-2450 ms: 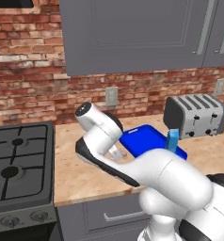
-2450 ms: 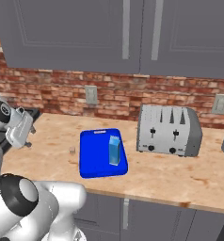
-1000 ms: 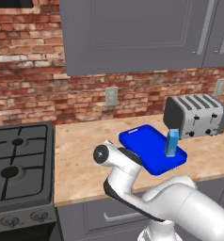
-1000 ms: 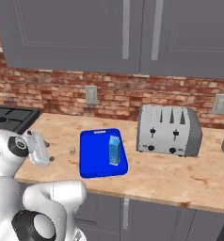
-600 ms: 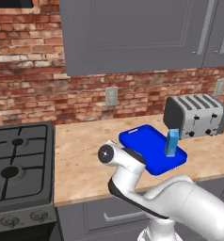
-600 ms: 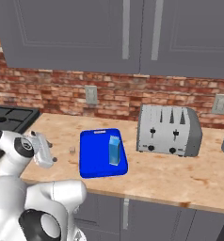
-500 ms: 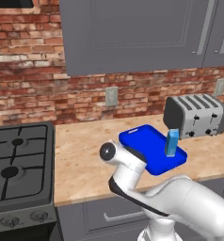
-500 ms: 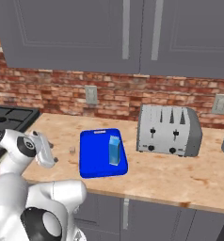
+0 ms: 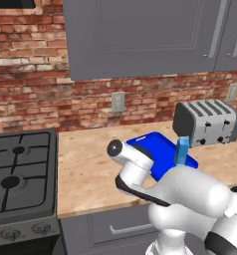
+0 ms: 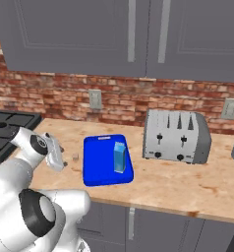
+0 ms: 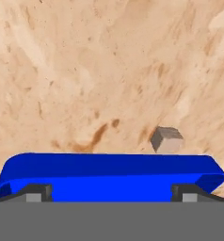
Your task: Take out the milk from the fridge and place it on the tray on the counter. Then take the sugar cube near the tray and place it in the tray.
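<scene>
1. Blue tray (image 10: 100, 172) flat on the wooden counter (image 10: 188, 189), with the milk (image 10: 120, 157) standing upright inside it, toward the side nearer the toaster (image 10: 175, 136).
2. Milk part looks done, judging by where the carton stands. Sugar part not yet done.
3. Tiny pale sugar cube (image 10: 75, 157) down on the bare wood, just beside the tray's edge on the stove (image 9: 18, 174) side, not touching it.
4. Gripper (image 10: 62, 156) up above the counter, between the stove and the tray, tilted well over toward the tray.
5. From the hand camera: cube (image 11: 166, 140) just past the tray's rim (image 11: 109, 176), far to the right of the middle, nearly in line with the right one of the two dark fingertips (image 11: 37, 192).
6. Fingertips far apart at the two bottom corners of that view, so jaws wide, with nothing held.
7. Cube about the same on every side, so no long way to line up with.
8. Next move, as a guess: slide a little toward the cube so it sits in the middle of the gap, then go straight down and pinch.
9. Careful of the tray rim so close by: easy to bump a finger on it.
</scene>
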Tool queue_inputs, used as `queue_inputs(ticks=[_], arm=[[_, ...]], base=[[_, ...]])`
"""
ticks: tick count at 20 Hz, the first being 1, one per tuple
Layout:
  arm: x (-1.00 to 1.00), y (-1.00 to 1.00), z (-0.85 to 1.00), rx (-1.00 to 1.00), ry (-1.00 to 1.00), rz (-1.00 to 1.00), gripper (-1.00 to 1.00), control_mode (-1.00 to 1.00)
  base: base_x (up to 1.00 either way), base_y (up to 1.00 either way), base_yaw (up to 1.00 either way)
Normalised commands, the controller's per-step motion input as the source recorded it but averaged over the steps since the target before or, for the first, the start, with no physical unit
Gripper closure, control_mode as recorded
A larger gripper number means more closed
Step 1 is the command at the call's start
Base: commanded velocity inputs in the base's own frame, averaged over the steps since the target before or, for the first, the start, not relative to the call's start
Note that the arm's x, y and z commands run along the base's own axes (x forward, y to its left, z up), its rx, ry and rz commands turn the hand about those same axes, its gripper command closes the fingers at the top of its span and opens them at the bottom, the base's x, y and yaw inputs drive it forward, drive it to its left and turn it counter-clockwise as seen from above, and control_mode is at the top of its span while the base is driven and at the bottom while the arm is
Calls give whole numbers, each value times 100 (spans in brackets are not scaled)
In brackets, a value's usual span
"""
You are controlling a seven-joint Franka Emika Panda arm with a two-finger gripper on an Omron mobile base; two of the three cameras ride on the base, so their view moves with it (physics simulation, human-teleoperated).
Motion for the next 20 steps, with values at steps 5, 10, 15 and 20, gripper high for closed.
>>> queue_inputs(ticks=[5, 10, 15, 20], arm=[[31, 3, -3, -8, 0, -13, -100, -100], [18, 3, -2, -3, 0, -12, -100, -100], [15, 2, -3, 0, 2, -4, -100, -100], [7, 0, -18, 0, 8, 0, -100, -100]], base=[[0, 0, 0], [0, 0, 0], [0, 0, 0], [0, 0, 0]])
